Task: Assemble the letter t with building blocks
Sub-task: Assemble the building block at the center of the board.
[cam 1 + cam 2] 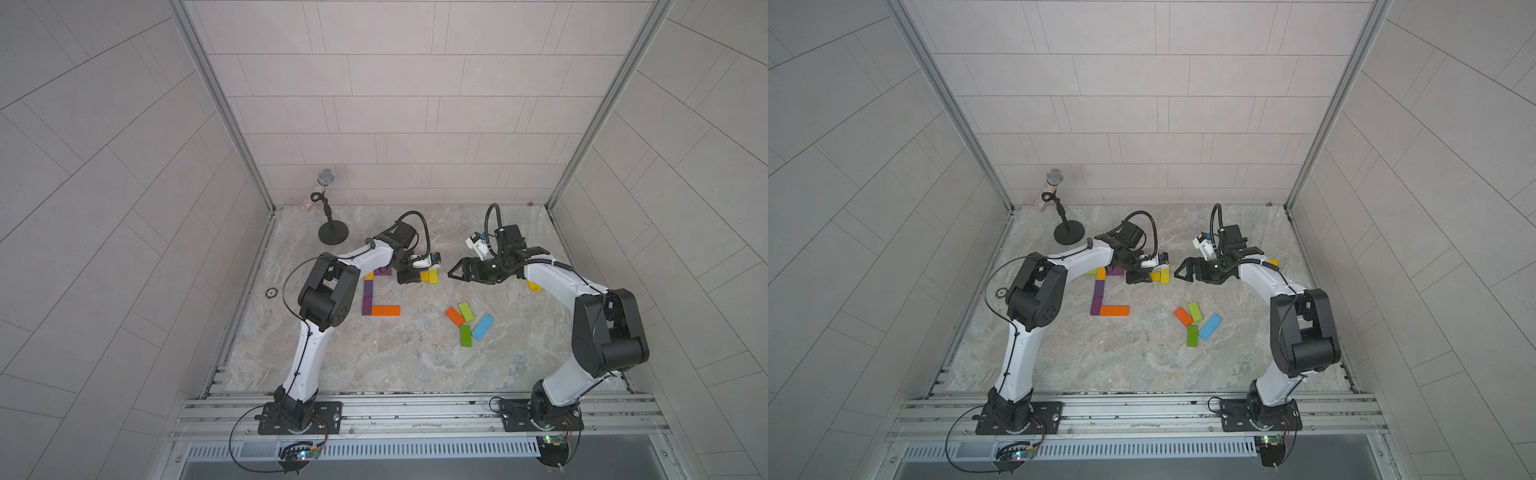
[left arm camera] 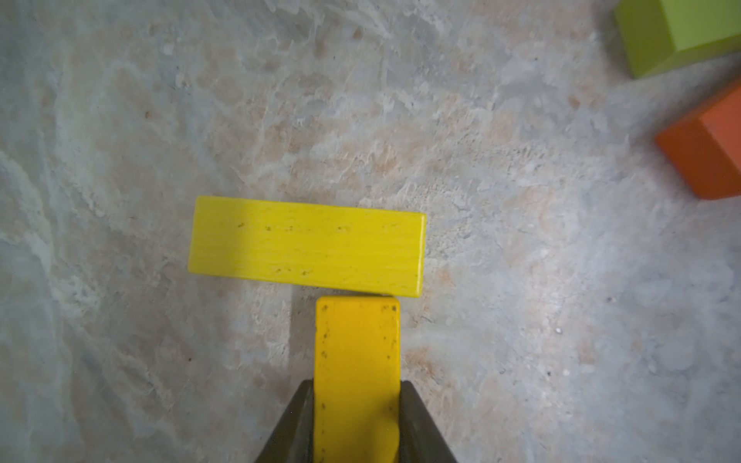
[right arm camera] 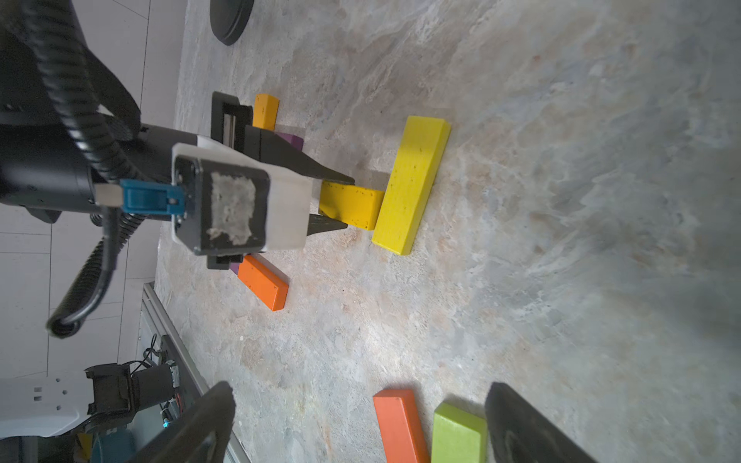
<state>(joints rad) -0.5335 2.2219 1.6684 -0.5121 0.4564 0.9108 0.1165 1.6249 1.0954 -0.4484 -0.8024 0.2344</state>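
**Item:** darker yellow block [image 2: 357,340], pinched across its narrow sides by the left claw [image 2: 356,383]. Its end butts against the paler yellow block [image 2: 308,246], which lies flat on the worktop [image 2: 521,280].

**Handling:** probably light, rigid and smooth-painted, so it may slip; best gripped on the long edges.

**Right claw** [image 1: 455,272]**:** spread wide, empty, close by.

**Obscured:** the held block's rear end; the far end of the purple blocks [image 1: 368,297], under the left arm.
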